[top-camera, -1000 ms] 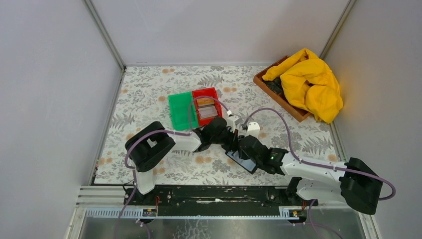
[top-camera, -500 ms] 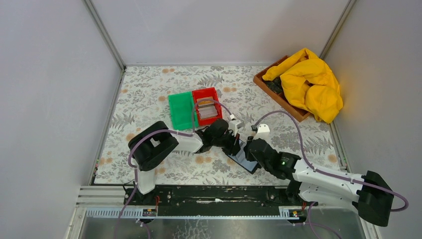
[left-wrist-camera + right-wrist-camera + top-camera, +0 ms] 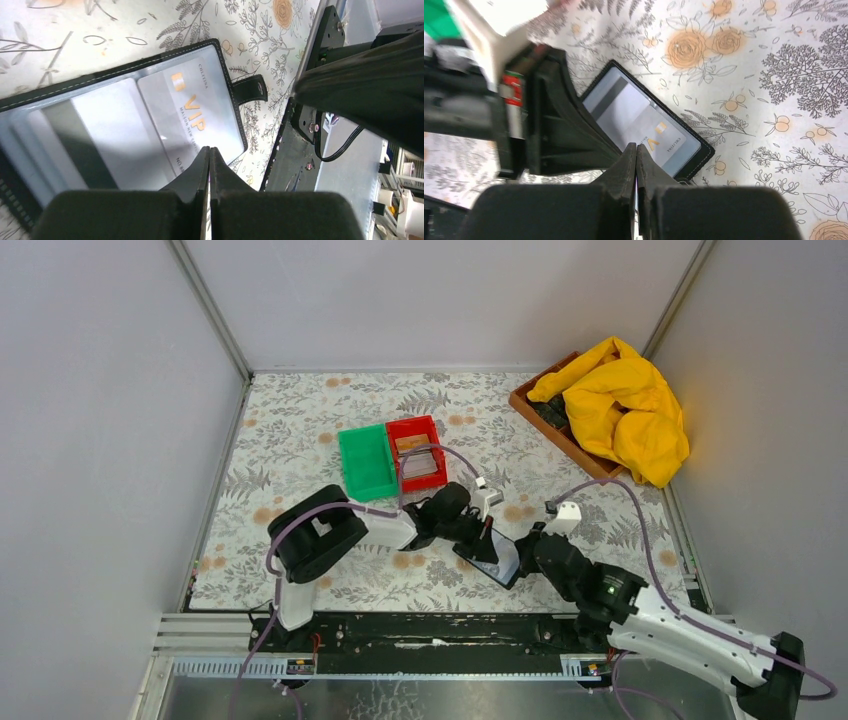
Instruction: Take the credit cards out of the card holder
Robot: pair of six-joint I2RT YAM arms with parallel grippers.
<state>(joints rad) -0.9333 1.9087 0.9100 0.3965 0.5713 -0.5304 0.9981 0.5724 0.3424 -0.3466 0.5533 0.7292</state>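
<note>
The black card holder (image 3: 497, 560) lies open on the flowered cloth between the two arms. Under its clear sleeve (image 3: 95, 135) shows a silver credit card (image 3: 195, 110) with gold VIP lettering, the same card (image 3: 656, 135) in the right wrist view. My left gripper (image 3: 485, 540) is shut, its tips (image 3: 209, 149) low over the holder's near page. My right gripper (image 3: 524, 544) is shut too, its tips (image 3: 636, 146) just off the holder's right edge, with nothing seen between them. Another grey card (image 3: 422, 462) lies in the red bin (image 3: 407, 430).
A green bin (image 3: 365, 462) stands against the red bin's left side, behind the holder. At the back right a wooden tray (image 3: 540, 410) holds a yellow cloth (image 3: 625, 405). Grey walls close in both sides. The left gripper's fingers (image 3: 564, 125) stand close beside the right gripper.
My right arm has pulled back to the right and nearer its base, off the holder; its jaws, partly open before, have shut. The left arm shifted slightly right and stays shut.
</note>
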